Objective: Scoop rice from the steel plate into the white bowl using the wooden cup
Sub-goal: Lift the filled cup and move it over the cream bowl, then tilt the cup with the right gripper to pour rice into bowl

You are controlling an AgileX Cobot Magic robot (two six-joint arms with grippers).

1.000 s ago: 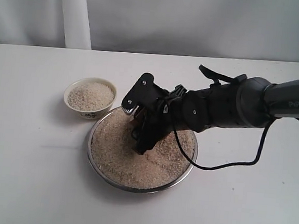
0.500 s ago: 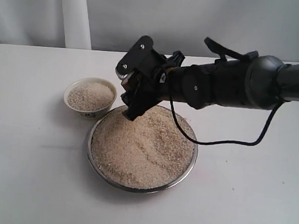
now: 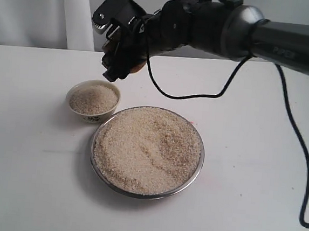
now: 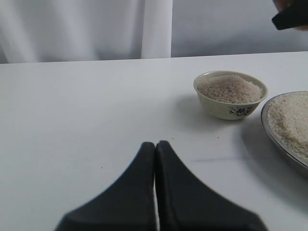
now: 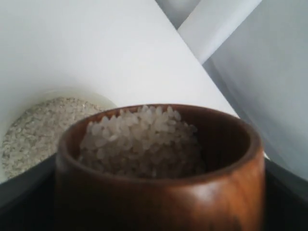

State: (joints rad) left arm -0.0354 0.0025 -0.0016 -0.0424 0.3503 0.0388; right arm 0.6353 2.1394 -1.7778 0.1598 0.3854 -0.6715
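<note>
My right gripper (image 3: 122, 56) is shut on the wooden cup (image 5: 163, 178), raised in the air above and just behind the white bowl (image 3: 93, 100). Rice (image 5: 139, 142) heaps up inside the cup. In the exterior view only a sliver of the cup (image 3: 138, 65) shows between the fingers. The white bowl holds rice to near its rim. The steel plate (image 3: 195, 173) lies in front and to the right of the bowl, piled with rice (image 3: 146, 147). My left gripper (image 4: 155, 147) is shut on nothing, high over the table, with the bowl (image 4: 231, 96) ahead of it.
The right arm (image 3: 248, 32) stretches in from the right, with its black cable (image 3: 298, 144) hanging down over the table. A pale curtain (image 3: 45, 8) hangs behind the table's far edge. The plate's rim (image 4: 274, 137) shows at the edge of the left wrist view.
The right gripper has lifted the cup out of the plate's rice and carried it up and to the left, from over the plate to above the white bowl.
</note>
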